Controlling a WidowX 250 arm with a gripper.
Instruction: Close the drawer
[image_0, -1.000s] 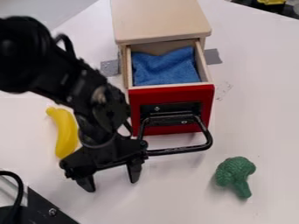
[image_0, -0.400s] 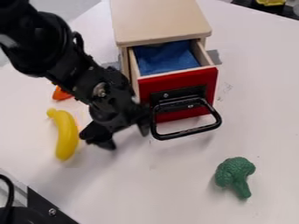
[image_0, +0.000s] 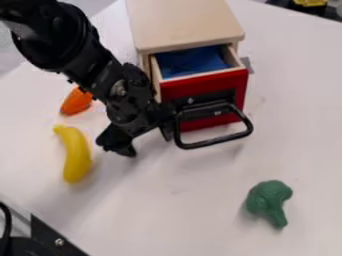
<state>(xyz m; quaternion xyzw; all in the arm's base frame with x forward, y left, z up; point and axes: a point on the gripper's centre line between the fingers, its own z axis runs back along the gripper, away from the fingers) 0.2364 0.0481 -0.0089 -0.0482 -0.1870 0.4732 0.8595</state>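
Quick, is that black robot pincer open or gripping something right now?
Black two-fingered pincer: open, holding nothing, beside the black looped handle on the red-fronted wooden drawer.

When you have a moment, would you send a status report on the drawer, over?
Gripper open, beside the black handle. Red-fronted drawer partly open, blue cloth inside. No blockage seen; banana and broccoli lie clear.

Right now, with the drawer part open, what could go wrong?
The open jaws stand at one side of the handle, so they could snag on it. Pushing there, off-centre, might skew the drawer and jam it. The blue cloth inside could catch on the cabinet if it bunches up.
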